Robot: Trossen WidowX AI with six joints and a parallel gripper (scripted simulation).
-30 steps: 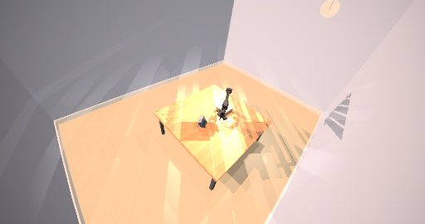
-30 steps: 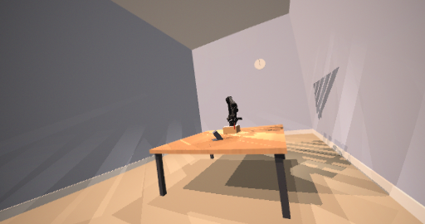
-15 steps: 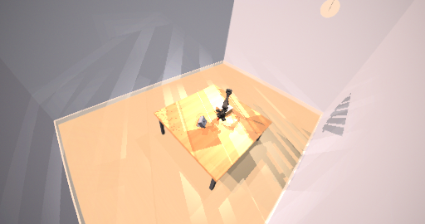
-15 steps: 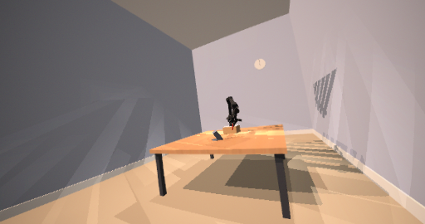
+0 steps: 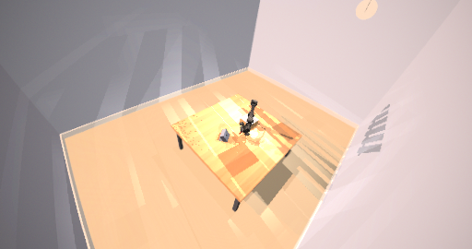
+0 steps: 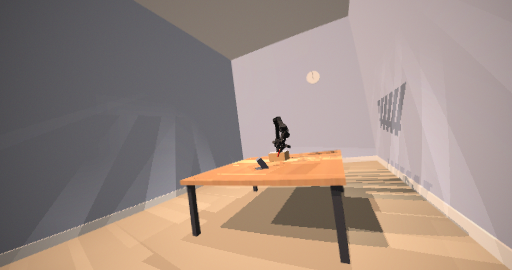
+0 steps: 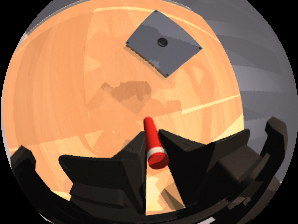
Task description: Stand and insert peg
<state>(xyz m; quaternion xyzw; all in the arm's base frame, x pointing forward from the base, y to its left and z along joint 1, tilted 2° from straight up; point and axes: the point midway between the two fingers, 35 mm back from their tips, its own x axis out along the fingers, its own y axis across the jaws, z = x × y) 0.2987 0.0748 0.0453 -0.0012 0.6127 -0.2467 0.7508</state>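
Note:
The red peg [image 7: 151, 137] [image 6: 278, 154] is held between the fingertips of my gripper [image 7: 150, 133] [image 5: 244, 130], which is shut on it. In the wrist view its white-banded end is nearer the camera and its plain end points away. In the exterior view the peg looks slightly tilted, with its lower end above the table. The grey sloped panel [image 7: 176, 56] [image 5: 224, 135] [image 6: 262, 163] stands apart from the peg, beyond its plain end in the wrist view. Its dark round hole [image 7: 162, 42] shows near the middle of the face. The peg is too small to make out in the top view.
The wooden table [image 5: 207, 145] [image 6: 225, 175] carries the arm [image 5: 252, 112] [image 6: 277, 127] and the panel. A tan block [image 6: 284, 156] shows behind the peg near the arm in the exterior view. Patches of light and shadow cover the table top.

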